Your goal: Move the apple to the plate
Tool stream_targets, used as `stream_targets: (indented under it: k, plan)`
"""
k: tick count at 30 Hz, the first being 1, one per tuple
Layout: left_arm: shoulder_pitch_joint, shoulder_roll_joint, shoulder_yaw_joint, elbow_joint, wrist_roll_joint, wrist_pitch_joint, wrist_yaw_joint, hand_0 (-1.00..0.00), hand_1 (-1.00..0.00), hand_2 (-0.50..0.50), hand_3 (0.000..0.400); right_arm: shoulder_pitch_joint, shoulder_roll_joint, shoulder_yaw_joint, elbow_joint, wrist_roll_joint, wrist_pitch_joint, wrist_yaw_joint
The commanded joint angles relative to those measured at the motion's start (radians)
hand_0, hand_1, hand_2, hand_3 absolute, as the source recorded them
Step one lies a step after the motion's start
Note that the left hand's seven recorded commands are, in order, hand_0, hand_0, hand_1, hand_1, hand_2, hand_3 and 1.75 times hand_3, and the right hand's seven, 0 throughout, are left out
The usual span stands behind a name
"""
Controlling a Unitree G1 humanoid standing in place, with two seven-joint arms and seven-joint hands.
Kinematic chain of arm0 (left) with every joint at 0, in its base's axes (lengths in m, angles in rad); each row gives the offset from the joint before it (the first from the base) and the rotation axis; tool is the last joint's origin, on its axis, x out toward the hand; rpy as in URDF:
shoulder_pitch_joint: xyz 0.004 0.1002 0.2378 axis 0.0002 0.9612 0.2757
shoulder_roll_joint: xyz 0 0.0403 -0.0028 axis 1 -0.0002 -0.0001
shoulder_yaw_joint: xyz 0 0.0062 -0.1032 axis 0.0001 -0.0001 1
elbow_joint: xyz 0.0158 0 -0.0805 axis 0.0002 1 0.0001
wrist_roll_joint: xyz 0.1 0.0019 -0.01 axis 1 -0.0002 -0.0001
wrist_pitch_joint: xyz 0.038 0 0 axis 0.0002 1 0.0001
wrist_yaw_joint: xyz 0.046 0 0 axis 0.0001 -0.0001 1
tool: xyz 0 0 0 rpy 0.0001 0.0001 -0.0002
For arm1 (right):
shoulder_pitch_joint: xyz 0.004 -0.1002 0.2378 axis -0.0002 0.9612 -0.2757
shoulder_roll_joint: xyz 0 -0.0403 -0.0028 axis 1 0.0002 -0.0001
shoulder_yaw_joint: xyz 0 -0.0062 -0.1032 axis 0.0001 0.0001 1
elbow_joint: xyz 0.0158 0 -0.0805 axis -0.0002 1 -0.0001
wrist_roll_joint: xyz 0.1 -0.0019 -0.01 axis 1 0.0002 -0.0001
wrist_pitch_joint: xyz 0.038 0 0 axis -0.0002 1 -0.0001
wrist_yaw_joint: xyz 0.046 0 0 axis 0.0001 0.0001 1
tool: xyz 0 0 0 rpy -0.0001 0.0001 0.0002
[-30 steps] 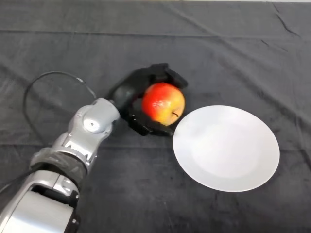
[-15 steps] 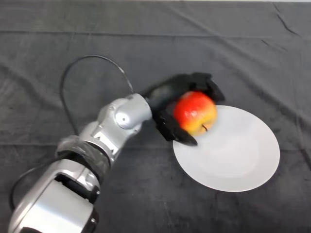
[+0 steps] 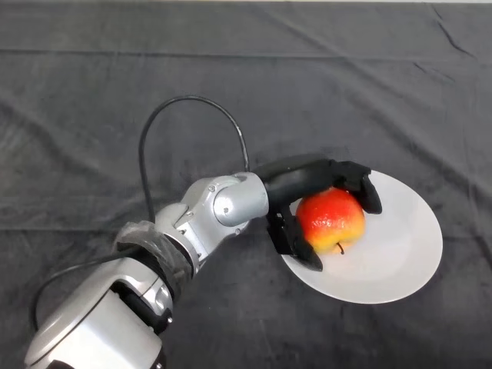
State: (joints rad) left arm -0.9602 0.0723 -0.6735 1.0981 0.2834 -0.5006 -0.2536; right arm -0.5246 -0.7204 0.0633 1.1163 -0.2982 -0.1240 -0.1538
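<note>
The hand [image 3: 307, 184] is curled round the apple [image 3: 331, 221]: the fingers [image 3: 361, 184] bend over its top and far side, and the thumb [image 3: 296, 240] lies along its lower left side. The apple is red with a yellow part at the bottom, and a small dark stem shows at its lower edge. It is over the left part of the plate [image 3: 407, 246], right of the middle of the frame; I cannot tell if it touches the plate or is just above it. The plate is white and round, and its right half is bare. The thumb crosses the plate's left rim. The silver-grey arm [image 3: 219, 211] comes from the lower left of the frame to the hand. Under everything lies the dark cloth [image 3: 92, 92], with some folds in the upper right of the frame.
</note>
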Motion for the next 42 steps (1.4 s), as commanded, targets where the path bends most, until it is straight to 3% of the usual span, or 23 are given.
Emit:
stream_targets:
  k: [1, 15, 27, 42]
  plan:
    - [-0.039, 0.024, -0.051, -0.009, 0.020, 0.011, -0.014, 0.00, 0.00, 0.00, 0.000, 0.077, 0.054, 0.0302, 0.056, -0.0235, 0.009, 0.0176]
    - [-0.049, 0.068, -0.017, 0.004, -0.023, 0.031, 0.002, 0.00, 0.00, 0.00, 0.000, 0.076, 0.054, 0.0307, 0.059, -0.0239, 0.007, 0.0171]
    - [-0.031, 0.162, 0.130, 0.017, -0.113, 0.005, 0.032, 0.00, 0.00, 0.00, 0.000, 0.076, 0.054, 0.0308, 0.059, -0.0238, 0.007, 0.0168]
    - [0.042, 0.266, 0.288, 0.023, -0.192, -0.040, 0.051, 0.00, 0.00, 0.00, 0.000, 0.077, 0.054, 0.0307, 0.057, -0.0233, 0.007, 0.0169]
